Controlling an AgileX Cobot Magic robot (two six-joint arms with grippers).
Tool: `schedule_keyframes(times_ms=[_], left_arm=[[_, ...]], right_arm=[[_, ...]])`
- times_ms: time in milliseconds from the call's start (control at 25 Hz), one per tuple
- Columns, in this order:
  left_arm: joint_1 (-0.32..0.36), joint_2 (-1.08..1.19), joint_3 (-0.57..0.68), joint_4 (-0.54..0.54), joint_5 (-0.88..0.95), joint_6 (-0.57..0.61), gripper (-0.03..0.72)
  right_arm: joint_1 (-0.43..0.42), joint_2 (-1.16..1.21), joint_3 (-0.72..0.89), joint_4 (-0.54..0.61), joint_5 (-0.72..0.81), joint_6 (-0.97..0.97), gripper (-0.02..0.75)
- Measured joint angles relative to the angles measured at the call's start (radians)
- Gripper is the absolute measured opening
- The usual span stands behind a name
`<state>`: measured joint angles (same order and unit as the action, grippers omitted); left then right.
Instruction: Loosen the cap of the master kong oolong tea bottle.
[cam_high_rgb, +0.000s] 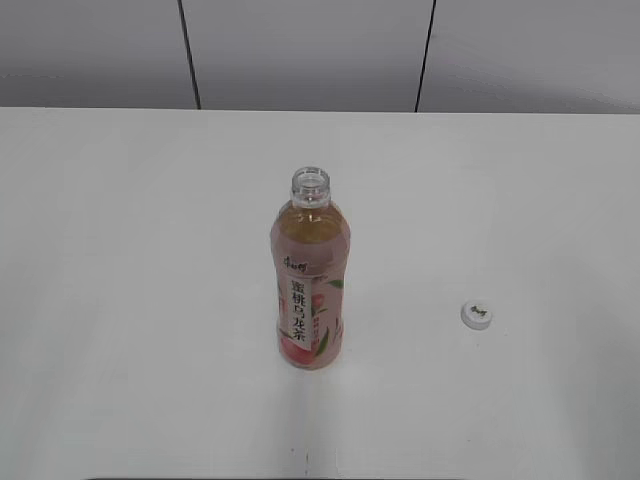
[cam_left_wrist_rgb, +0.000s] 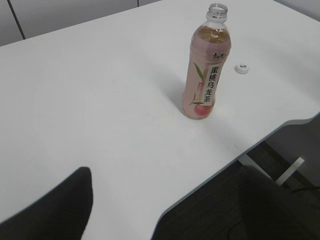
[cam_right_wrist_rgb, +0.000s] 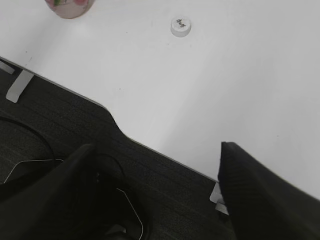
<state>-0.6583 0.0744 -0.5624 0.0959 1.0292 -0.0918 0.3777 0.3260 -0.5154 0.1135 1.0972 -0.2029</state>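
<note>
bottle (cam_high_rgb: 309, 275): upright, mouth open | cap (cam_high_rgb: 477, 314): on table (cam_high_rgb: 120, 300), well right of bottle

I see pale amber tea in the clear bottle (cam_high_rgb: 310, 275), its pink-and-white label bearing black characters and green leaves; right of it, a white cap (cam_high_rgb: 477, 314), dark-marked, on the white table (cam_high_rgb: 120, 300).
</note>
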Motion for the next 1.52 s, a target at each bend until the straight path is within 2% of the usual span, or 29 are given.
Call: schedule_keyframes(times_ms=[600, 720, 920, 1080, 1240, 1520], left_arm=[[0.008, 0.000, 0.000, 0.000, -0.003, 0.000, 0.499], [0.096, 0.000, 0.000, 0.000, -0.003, 0.001, 0.486], [0.366, 0.000, 0.000, 0.000, -0.003, 0.002, 0.474], [0.537, -0.009, 0.000, 0.000, -0.003, 0.003, 0.468], [0.616, -0.058, 0.001, 0.000, -0.003, 0.003, 0.460], [0.623, -0.080, 0.001, 0.000, -0.003, 0.003, 0.447]], right_arm=[[-0.011, 0.000, 0.000, 0.001, 0.000, 0.001, 0.572], [-0.088, -0.013, 0.000, 0.001, 0.000, 0.001, 0.572], [-0.277, -0.117, 0.001, 0.001, 0.000, 0.001, 0.572], [-0.336, -0.233, 0.001, 0.001, 0.000, 0.001, 0.572], [-0.337, -0.326, 0.001, 0.001, 0.001, 0.001, 0.572], [-0.337, -0.332, 0.002, -0.003, 0.001, 0.001, 0.572]])
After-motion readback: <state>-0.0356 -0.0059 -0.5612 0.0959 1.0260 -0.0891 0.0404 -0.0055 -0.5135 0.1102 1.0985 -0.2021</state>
